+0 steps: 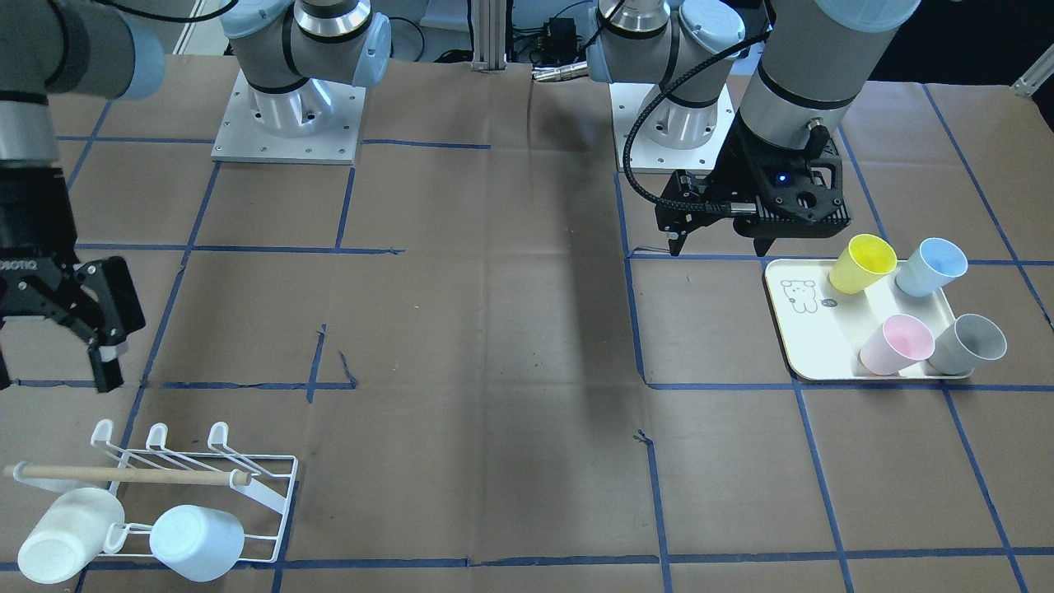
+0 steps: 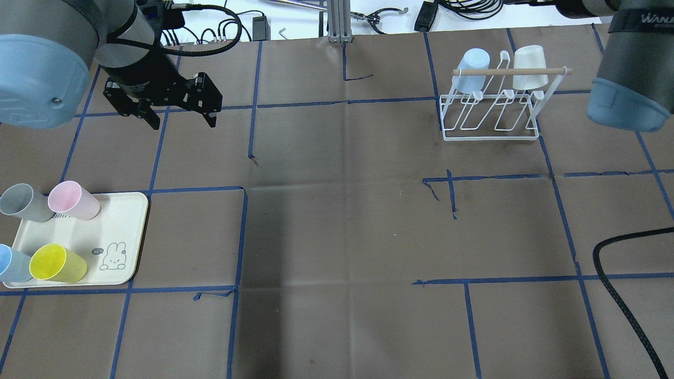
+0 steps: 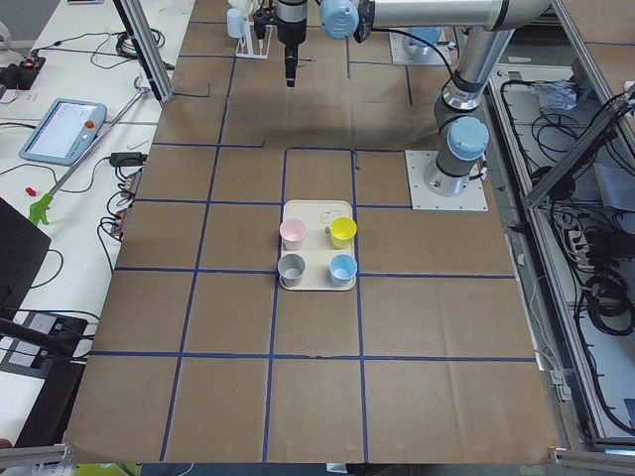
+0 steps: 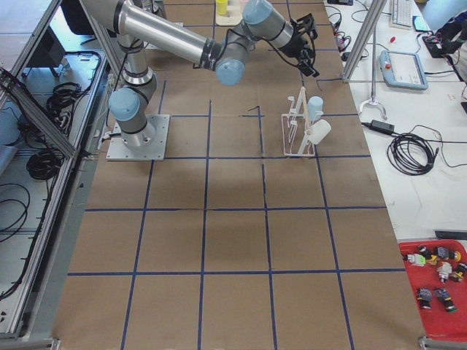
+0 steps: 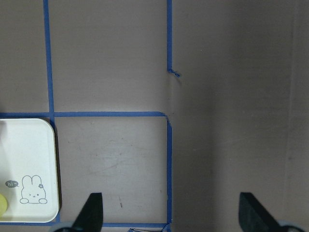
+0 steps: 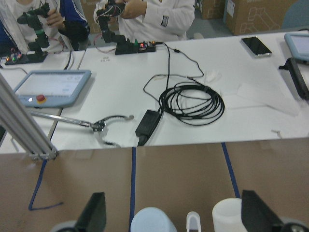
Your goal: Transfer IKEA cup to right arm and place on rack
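Four cups stand on a cream tray (image 2: 121, 221): yellow (image 2: 57, 262), light blue (image 2: 11, 265), pink (image 2: 73, 200) and grey (image 2: 23, 203). My left gripper (image 2: 179, 113) hangs open and empty above the table, beside the tray; it also shows in the front view (image 1: 720, 243) and in the left wrist view (image 5: 172, 215). The white wire rack (image 2: 489, 113) holds a light blue cup (image 2: 471, 69) and a white cup (image 2: 529, 59) upside down. My right gripper (image 1: 53, 371) is open and empty, above the table just behind the rack (image 1: 263, 486). Its wrist view (image 6: 174, 212) shows both cup bottoms below.
The table is brown paper with a blue tape grid. The arm bases (image 1: 288, 107) stand at the robot's edge. A black cable (image 2: 626, 295) hangs at the near right. Beyond the far edge are a white bench with cables (image 6: 193, 104) and people.
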`<state>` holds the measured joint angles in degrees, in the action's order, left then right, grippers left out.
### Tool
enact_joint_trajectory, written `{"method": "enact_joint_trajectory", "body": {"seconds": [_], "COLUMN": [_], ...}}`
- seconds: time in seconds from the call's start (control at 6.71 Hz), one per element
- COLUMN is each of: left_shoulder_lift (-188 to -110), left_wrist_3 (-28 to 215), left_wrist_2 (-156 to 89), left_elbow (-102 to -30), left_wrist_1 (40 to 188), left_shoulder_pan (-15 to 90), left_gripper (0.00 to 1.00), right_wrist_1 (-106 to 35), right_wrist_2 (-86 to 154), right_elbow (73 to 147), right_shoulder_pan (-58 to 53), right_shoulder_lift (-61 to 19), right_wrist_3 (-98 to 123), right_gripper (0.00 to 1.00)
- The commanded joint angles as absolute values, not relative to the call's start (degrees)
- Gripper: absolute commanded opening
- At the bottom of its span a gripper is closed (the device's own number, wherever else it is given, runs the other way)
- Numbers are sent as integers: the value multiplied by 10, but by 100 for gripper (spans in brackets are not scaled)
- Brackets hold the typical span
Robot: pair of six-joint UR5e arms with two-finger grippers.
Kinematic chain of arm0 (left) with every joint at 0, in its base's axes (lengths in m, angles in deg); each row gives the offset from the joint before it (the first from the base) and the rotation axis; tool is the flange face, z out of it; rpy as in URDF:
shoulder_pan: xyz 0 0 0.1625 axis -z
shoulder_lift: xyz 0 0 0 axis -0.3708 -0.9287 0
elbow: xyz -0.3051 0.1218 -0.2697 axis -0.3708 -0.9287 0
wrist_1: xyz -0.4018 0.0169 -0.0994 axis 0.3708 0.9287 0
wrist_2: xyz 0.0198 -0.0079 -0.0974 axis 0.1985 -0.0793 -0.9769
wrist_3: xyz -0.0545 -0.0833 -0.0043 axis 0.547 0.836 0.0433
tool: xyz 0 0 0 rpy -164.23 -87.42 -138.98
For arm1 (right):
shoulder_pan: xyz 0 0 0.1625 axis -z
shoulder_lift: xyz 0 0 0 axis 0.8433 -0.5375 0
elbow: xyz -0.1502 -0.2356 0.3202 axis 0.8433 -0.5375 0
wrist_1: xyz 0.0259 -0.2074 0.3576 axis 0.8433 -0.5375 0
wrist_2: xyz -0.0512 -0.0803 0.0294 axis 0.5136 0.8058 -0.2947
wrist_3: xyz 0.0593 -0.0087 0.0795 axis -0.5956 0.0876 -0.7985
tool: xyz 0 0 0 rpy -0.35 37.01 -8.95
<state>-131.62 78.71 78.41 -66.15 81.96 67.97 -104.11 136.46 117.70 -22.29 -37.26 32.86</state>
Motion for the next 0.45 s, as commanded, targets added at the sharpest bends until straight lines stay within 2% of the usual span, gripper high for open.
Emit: {"method": "enact_joint_trajectory", "body": {"seconds": [0.0,0.3], "left_shoulder_lift": [-1316,-1316], "left_wrist_3": [789,788], "left_wrist_2": [777,779], "left_elbow": [-662,-662], "left_wrist_1": [820,820], "left_shoulder_pan": [680,680], "left_gripper": [100,100], "right_wrist_1": [-813,-604], "right_wrist_2": [1381,1380], "right_elbow": [1177,1177], "right_shoulder_pan": [-258,-259], "right_shoulder_lift": [-440,-466], "right_wrist_3": [327,328], "right_gripper": [100,100]}}
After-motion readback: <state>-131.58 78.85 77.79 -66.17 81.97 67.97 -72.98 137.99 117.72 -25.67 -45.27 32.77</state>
